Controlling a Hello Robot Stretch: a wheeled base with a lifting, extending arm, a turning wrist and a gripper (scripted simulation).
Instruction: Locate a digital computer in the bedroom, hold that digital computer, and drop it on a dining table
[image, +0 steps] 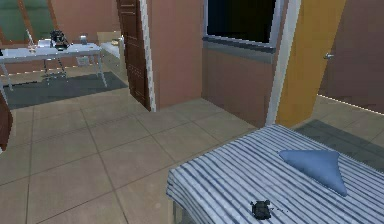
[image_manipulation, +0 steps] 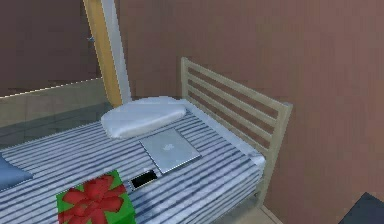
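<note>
Arm side view shows the laptop (image_manipulation: 170, 150) flat near the bed (image_manipulation: 222, 150) head edge, probably easy to lift; claw state I cannot tell.

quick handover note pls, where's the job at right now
Laptop: found, lying flat on the striped bed, between the white pillow and a black phone, on the arm side. A green gift box sits nearer on the same bed.
Done: bedroom reached, laptop located.
Left: grasp it, lift it, carry it out and drop it on a dining table. The white table through the doorway, forward view's upper left, may be the one.
</note>
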